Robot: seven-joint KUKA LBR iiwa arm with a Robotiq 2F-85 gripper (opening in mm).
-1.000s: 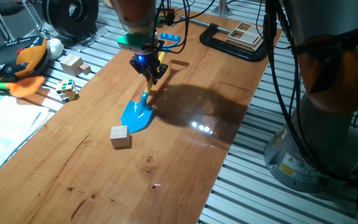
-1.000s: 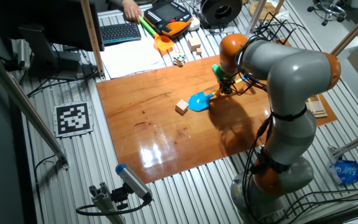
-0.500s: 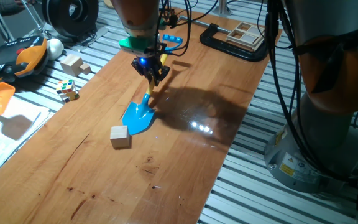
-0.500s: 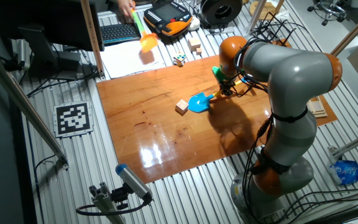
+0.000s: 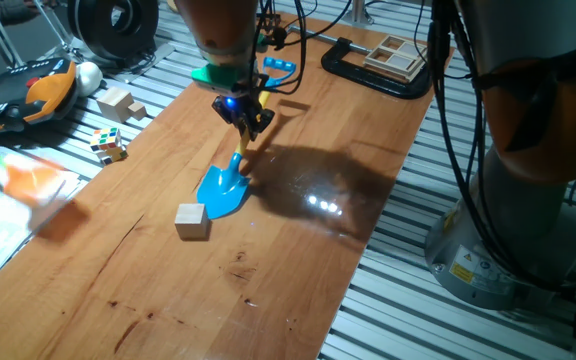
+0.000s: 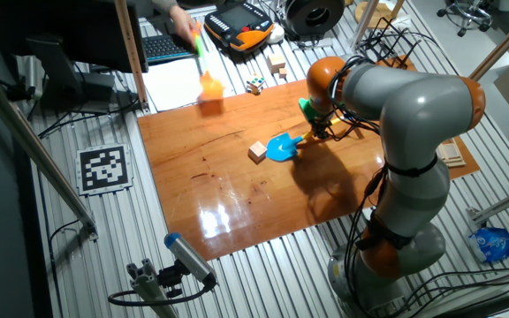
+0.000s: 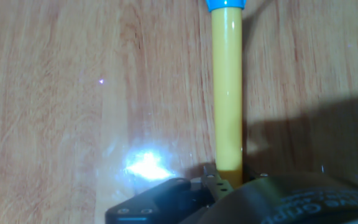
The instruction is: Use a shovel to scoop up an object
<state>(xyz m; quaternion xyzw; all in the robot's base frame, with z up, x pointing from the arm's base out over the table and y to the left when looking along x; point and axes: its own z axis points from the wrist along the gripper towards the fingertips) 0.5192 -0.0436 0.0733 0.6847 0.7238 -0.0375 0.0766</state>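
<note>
The shovel has a bright blue blade (image 5: 222, 190) lying on the wooden table (image 5: 298, 230), and its yellow shaft (image 7: 227, 93) slants up into my gripper (image 5: 242, 118), which is shut on it. The blade also shows in the other fixed view (image 6: 280, 147). The object, a small pale wooden cube (image 5: 192, 220), sits just in front of the blade tip, touching it or very nearly so; it also shows in the other fixed view (image 6: 257, 152). The hand view shows only the shaft over the wood.
A hand moves an orange-bladed toy shovel (image 6: 208, 81) over the table's far left edge, blurred (image 5: 28, 180). A puzzle cube (image 5: 109, 146) and larger wooden blocks (image 5: 118, 102) lie beside the table. A black clamp (image 5: 373, 72) sits at the far end.
My gripper has pushed the blue shovel slightly toward the cube, and the cube has shifted a little. The orange shovel was lifted from the side and swung over the table's edge.
</note>
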